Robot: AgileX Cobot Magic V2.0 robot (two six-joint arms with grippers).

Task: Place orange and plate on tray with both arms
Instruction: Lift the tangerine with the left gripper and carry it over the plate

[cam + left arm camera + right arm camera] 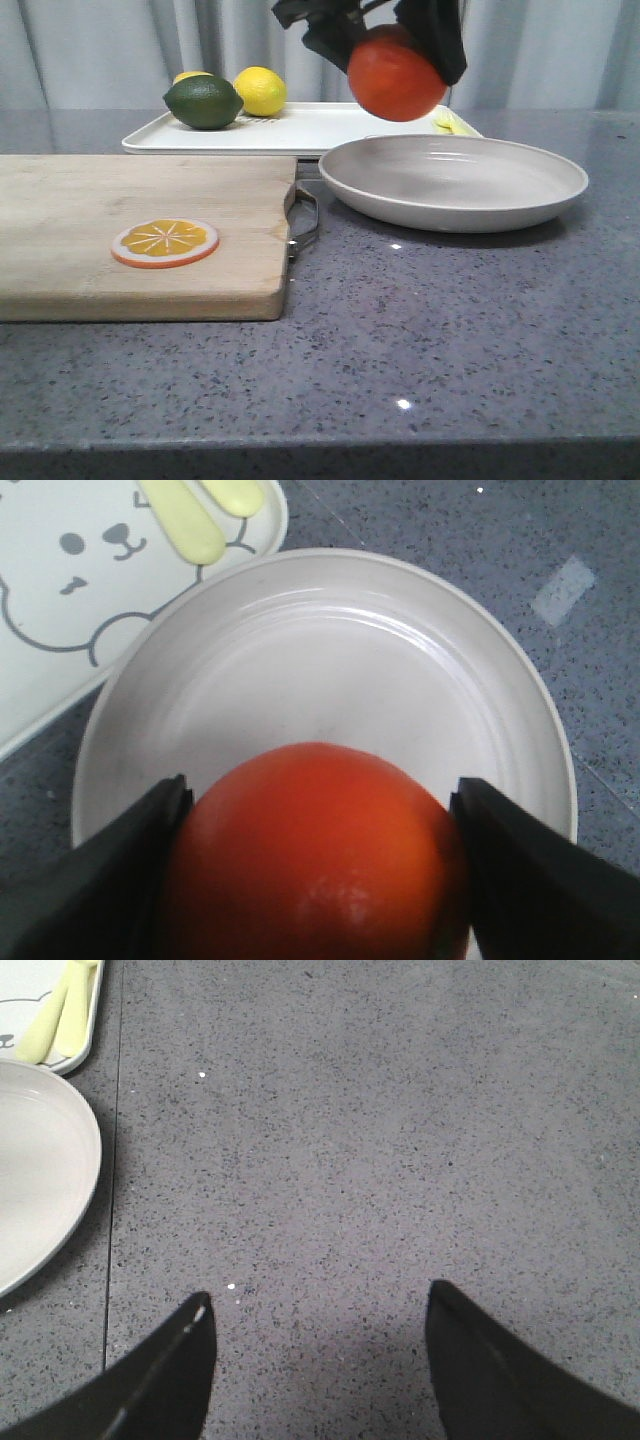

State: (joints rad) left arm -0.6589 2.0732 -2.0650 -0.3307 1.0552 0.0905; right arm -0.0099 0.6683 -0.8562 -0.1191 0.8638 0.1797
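Note:
My left gripper (pixel 398 60) is shut on the orange (pixel 396 78), a glossy orange-red fruit, and holds it in the air above the far edge of the plate (pixel 455 180). In the left wrist view the orange (pixel 315 850) fills the gap between the black fingers (pixel 120 860), with the off-white plate (pixel 330 670) below. The white tray (pixel 300 128) lies behind the plate; its bear drawing shows in the left wrist view (pixel 60 580). My right gripper (pixel 318 1305) is open and empty over bare counter, to the right of the plate's rim (pixel 40 1160). It is out of the front view.
A wooden cutting board (pixel 140 230) with a metal handle (pixel 305 215) lies at the left and bears an orange slice disc (pixel 165 242). A green lime (pixel 203 101) and a yellow lemon (pixel 260 90) sit on the tray's left end. Pale yellow pieces (pixel 185 520) lie at its right end.

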